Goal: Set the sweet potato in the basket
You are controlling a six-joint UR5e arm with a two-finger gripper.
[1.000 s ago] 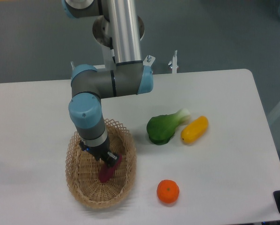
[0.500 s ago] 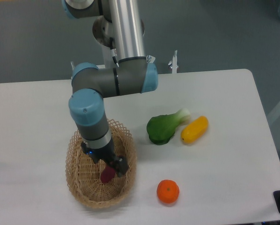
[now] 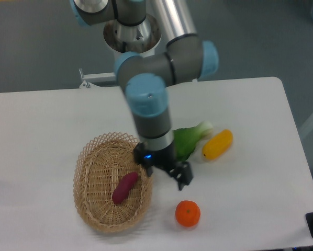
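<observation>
Sweet potato (image 3: 125, 187) lying in the basket (image 3: 88, 157), arm hanging just right of it.

The arm (image 3: 148, 104) is reaching down from the top centre of the frame, its blue-capped elbow pointing toward the camera and its wrist dropping straight toward the table (image 3: 36, 120). The gripper (image 3: 169, 171) is hovering beside the basket's right rim, above the bare tabletop, carrying nothing; one dark finger (image 3: 183, 176) is sticking out to the lower right, and the jaws are wide apart. The sweet potato is resting slantwise on the basket floor, left of the gripper. The green vegetable (image 3: 187, 140) is partly hiding behind the wrist, the yellow vegetable (image 3: 217, 144) is sitting just to its right, and the orange (image 3: 188, 213) is lying below the gripper, near the bottom edge.
</observation>
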